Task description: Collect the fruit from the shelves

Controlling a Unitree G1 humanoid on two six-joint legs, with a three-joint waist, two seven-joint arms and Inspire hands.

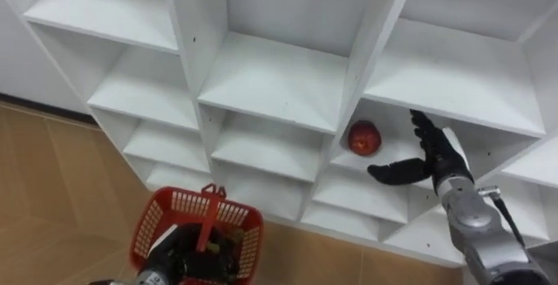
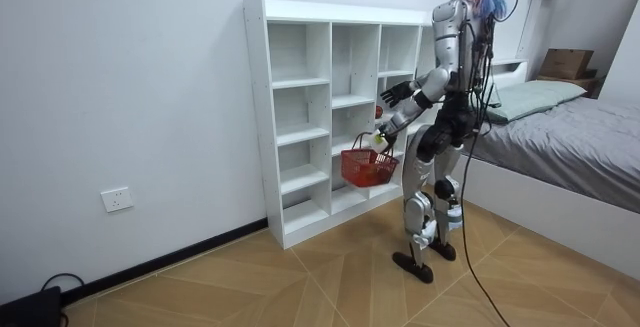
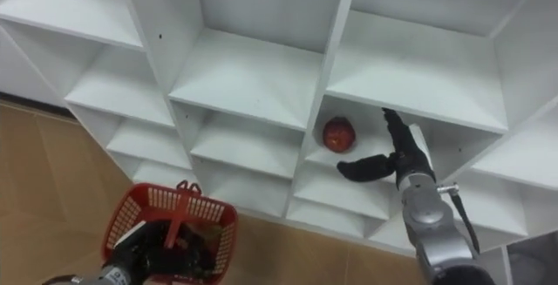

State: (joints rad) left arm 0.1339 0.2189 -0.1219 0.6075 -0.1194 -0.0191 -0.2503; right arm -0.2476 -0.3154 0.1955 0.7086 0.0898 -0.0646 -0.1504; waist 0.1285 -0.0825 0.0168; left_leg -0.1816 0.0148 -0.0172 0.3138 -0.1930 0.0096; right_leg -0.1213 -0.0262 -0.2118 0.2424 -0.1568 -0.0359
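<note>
Your right hand [image 1: 441, 158] is open with fingers spread, reaching into a compartment of the closet [image 1: 270, 80]. The red apple [image 1: 364, 137] sits on that compartment's shelf just beside the hand, and you have not grasped it yet. Your left hand [image 1: 187, 250] is curled round the handle of the red basket [image 1: 166, 208], held low in front of the closet.

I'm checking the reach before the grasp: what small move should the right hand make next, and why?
Probably ease the right hand a little leftward around the red apple, then close. The hand is open, with thumb and fingers spread, just right of the apple on the shelf, and seems not to touch it yet.
</note>
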